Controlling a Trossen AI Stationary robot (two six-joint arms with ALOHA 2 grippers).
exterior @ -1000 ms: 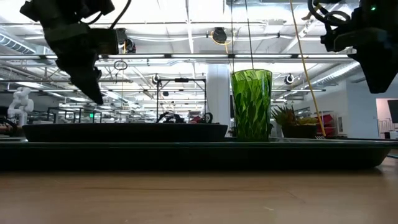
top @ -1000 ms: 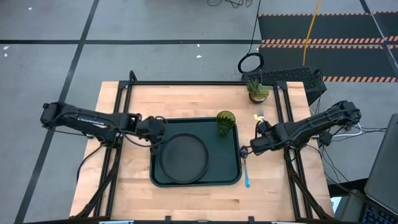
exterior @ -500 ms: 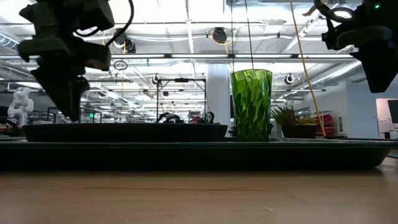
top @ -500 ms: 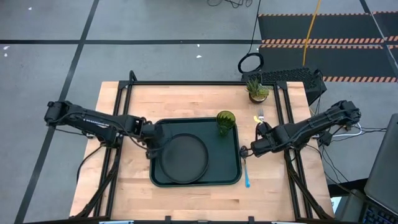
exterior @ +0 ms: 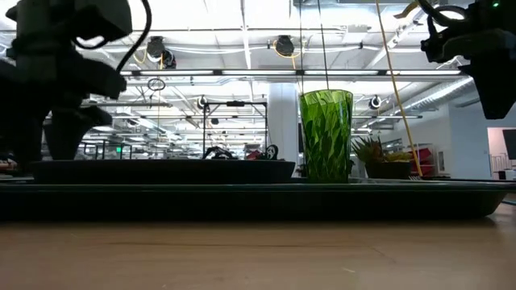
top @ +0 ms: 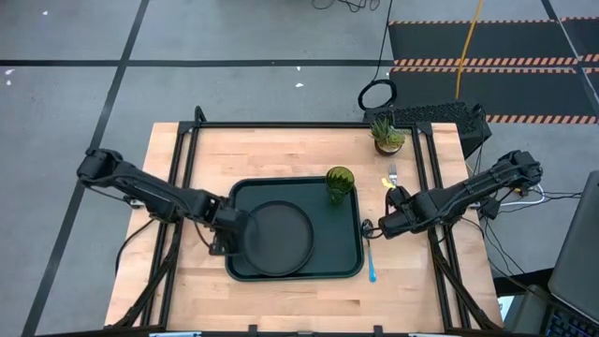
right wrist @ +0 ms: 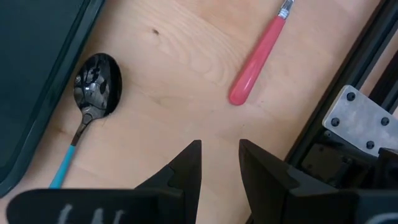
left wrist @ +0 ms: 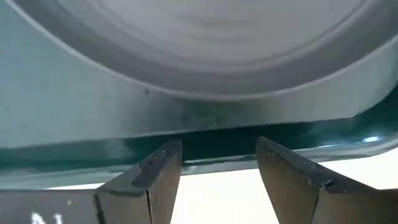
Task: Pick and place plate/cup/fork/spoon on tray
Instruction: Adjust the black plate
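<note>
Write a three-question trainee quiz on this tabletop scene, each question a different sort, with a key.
1. True or false: the cup stands on the tray.
2. Multiple choice: the spoon and fork lie
A) on the plate
B) on the bare table beside the tray
C) inside the cup
3. Fill in: the left gripper has its open fingers at the tray's ____.

Key
1. True; it stands upright in the tray's far right corner.
2. B; both lie on the wood near the right gripper, which holds nothing.
3. Rim; the fingers sit at the tray's left edge, next to the plate.
</note>
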